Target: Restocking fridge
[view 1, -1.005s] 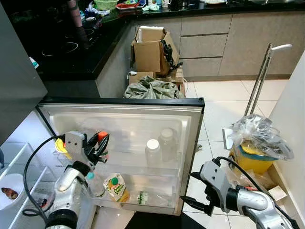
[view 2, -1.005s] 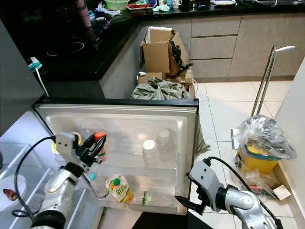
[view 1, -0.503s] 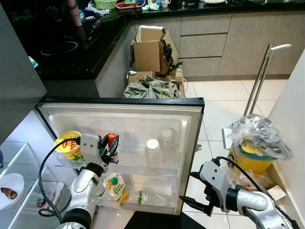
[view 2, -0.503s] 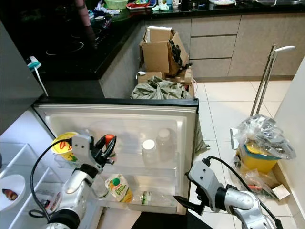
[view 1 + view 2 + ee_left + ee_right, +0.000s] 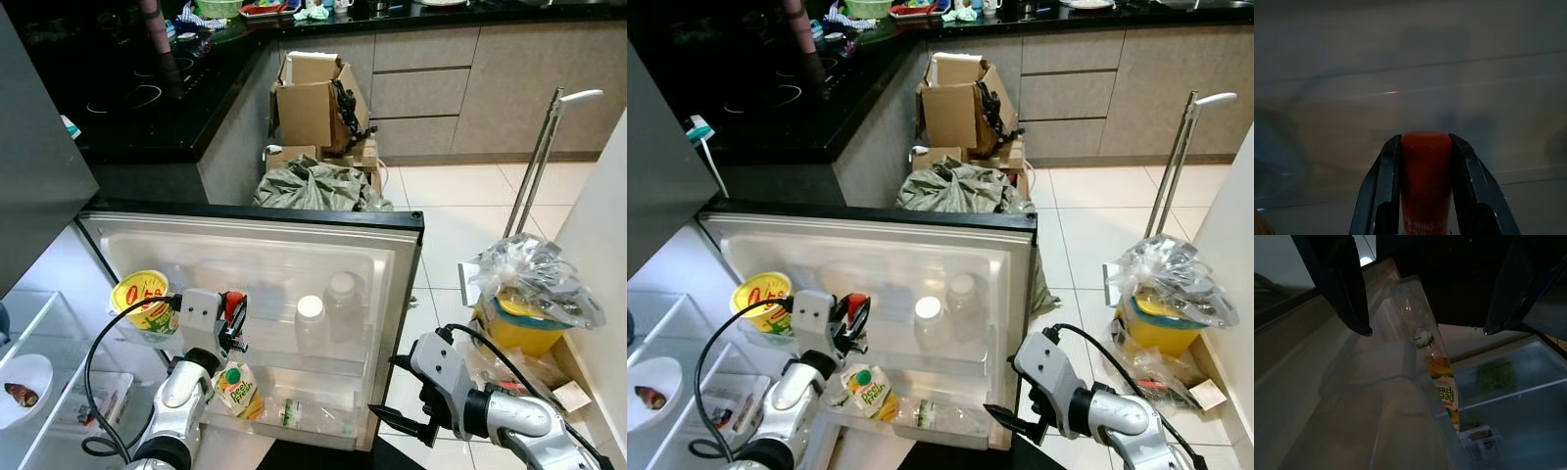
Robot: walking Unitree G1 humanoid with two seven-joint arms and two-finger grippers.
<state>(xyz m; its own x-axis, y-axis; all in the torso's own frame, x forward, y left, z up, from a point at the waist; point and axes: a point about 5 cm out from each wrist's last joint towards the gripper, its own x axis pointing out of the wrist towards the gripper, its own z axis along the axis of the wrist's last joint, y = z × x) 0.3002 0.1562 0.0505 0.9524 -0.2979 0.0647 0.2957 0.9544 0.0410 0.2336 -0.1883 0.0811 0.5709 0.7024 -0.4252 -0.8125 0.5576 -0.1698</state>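
- Two white shelves (image 5: pixel 39 333) of the open fridge sit at the far left, and a white bowl (image 5: pixel 22 377) with something brown in it rests on the lower one.
- On the upper door shelf, a yellow tub (image 5: pixel 140 300) with red lettering stands just beside the left end effector (image 5: pixel 233 311).
- That left end effector is clamped on a red-capped bottle (image 5: pixel 1425 182); in the left wrist view its two black fingers (image 5: pixel 1378 193) press both sides of the cap, close to the inner wall of the fridge door (image 5: pixel 392 250).
- Below it, a juice carton (image 5: pixel 230 385) with a green cap leans in the bottom door shelf, with a clear bottle (image 5: pixel 313 415) lying on its side next to it.
- Toward the door's middle, a clear jar (image 5: pixel 310 323) with a white lid stands beside a taller clear bottle (image 5: pixel 341 304).
- Beyond the door lie a cardboard box (image 5: pixel 312 103) and a crumpled green bag (image 5: pixel 315 184), below a black counter (image 5: pixel 147 108).
- Low by the door's outer edge, the right end effector (image 5: pixel 394 419) hangs with its fingers spread apart, gripping nothing.
- A plastic-wrapped yellow bucket (image 5: pixel 519 304) stands on the tiled floor at the far right.
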